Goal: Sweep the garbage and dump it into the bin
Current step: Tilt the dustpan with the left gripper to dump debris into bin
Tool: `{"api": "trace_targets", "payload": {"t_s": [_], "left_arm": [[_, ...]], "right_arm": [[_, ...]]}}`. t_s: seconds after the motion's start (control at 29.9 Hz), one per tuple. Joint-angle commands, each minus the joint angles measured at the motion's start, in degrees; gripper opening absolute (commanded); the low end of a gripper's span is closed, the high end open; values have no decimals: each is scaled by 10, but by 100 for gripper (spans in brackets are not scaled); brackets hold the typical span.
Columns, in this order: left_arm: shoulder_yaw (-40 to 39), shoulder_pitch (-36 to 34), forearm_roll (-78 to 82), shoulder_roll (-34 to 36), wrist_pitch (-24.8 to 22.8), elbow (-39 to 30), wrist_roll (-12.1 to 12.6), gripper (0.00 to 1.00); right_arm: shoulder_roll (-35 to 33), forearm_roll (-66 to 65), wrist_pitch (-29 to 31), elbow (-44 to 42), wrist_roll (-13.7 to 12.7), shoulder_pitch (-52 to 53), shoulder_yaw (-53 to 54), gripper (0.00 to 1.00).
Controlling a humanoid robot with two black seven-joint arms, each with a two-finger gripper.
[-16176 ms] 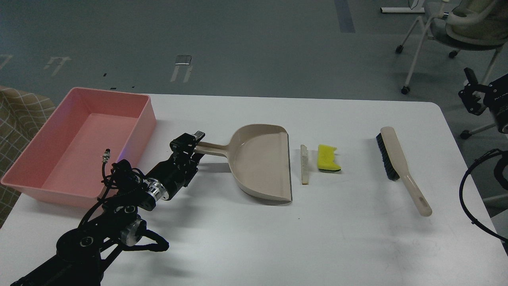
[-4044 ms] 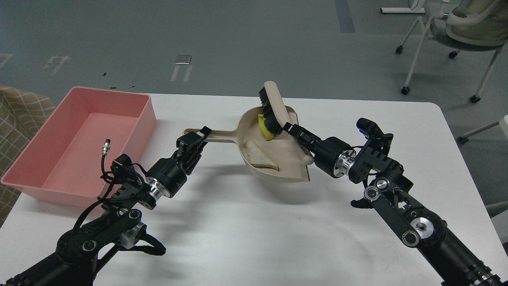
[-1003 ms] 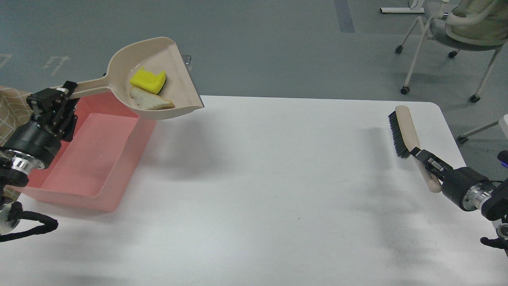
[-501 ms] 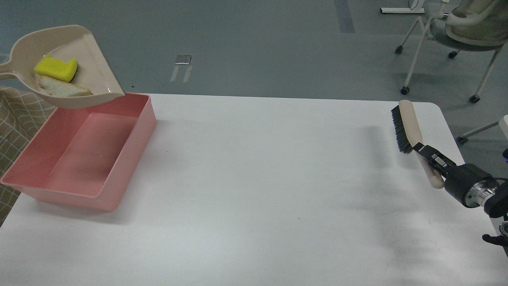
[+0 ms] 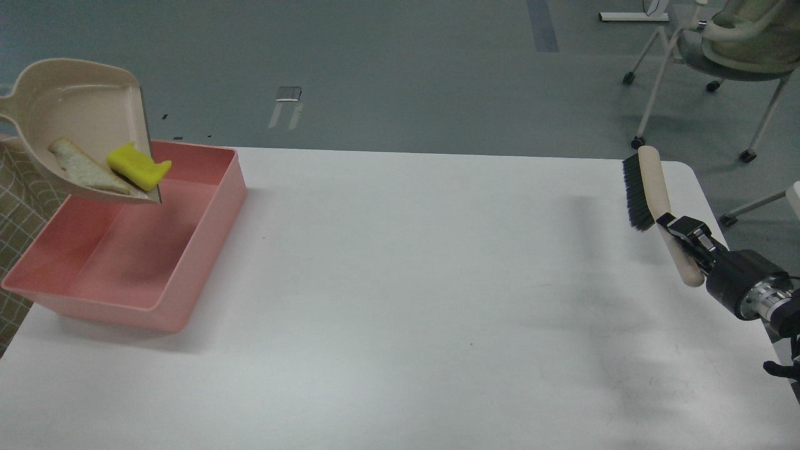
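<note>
The beige dustpan (image 5: 75,119) hangs tilted over the far left part of the pink bin (image 5: 206,212). Its handle runs off the left edge, and my left gripper is out of view. The yellow sponge piece (image 5: 137,167) sits at the pan's lip, sticking out over the bin. The pale bread slice (image 5: 84,174) lies in the pan behind it. My right gripper (image 5: 684,237) is shut on the handle of the beige brush (image 5: 653,187) and holds it above the table's right edge.
The white table (image 5: 406,281) spreads between the bin and the brush. An office chair (image 5: 719,37) stands on the grey floor at the back right. A checked cloth (image 5: 19,206) shows at the left edge.
The dustpan has tilted further over the bin. The sponge has slid to the lip and the bread has slid lower. The brush has shifted slightly up and right.
</note>
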Motion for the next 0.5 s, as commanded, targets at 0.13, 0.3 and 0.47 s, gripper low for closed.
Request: {"api": "trace_targets", "payload": {"t_s": [0.13,0.3,0.47], "left_arm": [[-2,-36,159,2,10,-32,-13,0],[1,-60,184,43,16,-69,-13,0],[2,-54,192,94,16,-113,-13,0]], "right_arm": [[5,1,0,8,0,0,2,19],[5,1,-1,12,0,0,2,19],[2,1,-1,16,1,-8,5,19]]}}
